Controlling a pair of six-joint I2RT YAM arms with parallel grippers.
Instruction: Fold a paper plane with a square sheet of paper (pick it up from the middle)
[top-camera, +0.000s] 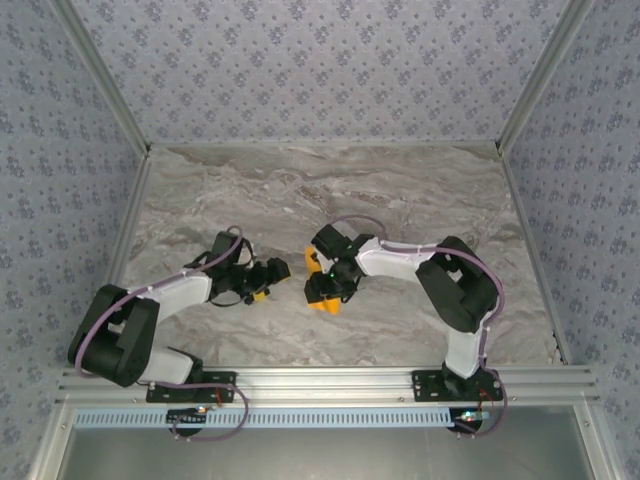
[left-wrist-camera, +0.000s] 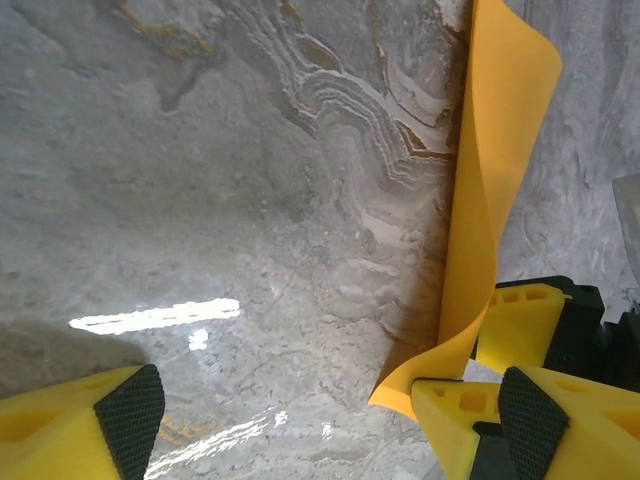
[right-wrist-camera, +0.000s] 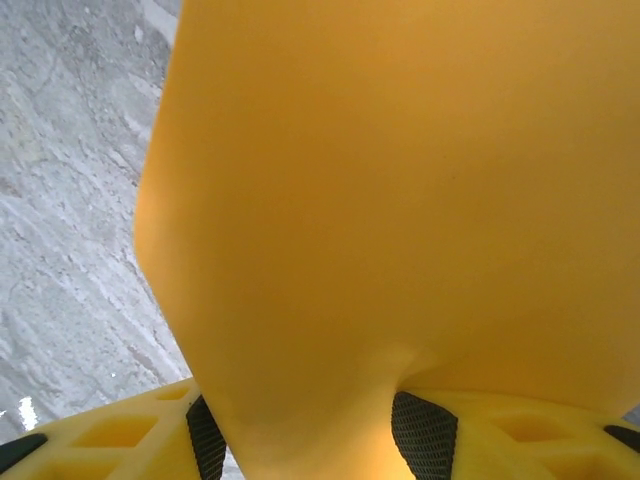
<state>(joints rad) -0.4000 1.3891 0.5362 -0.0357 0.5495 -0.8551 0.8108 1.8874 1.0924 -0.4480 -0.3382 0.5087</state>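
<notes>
orange paper sheet (left-wrist-camera: 490, 180), lengthwise out from right jaws pinching it, left jaws wide

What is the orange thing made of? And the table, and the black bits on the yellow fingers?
The orange sheet looks like thin matte paper: it bends and curls softly. The table looks like polished grey marble, or a marble-look top: wavy veins, bright glints. The black pads look like rubber, with a fine bumpy texture, though I can't be sure.
</notes>
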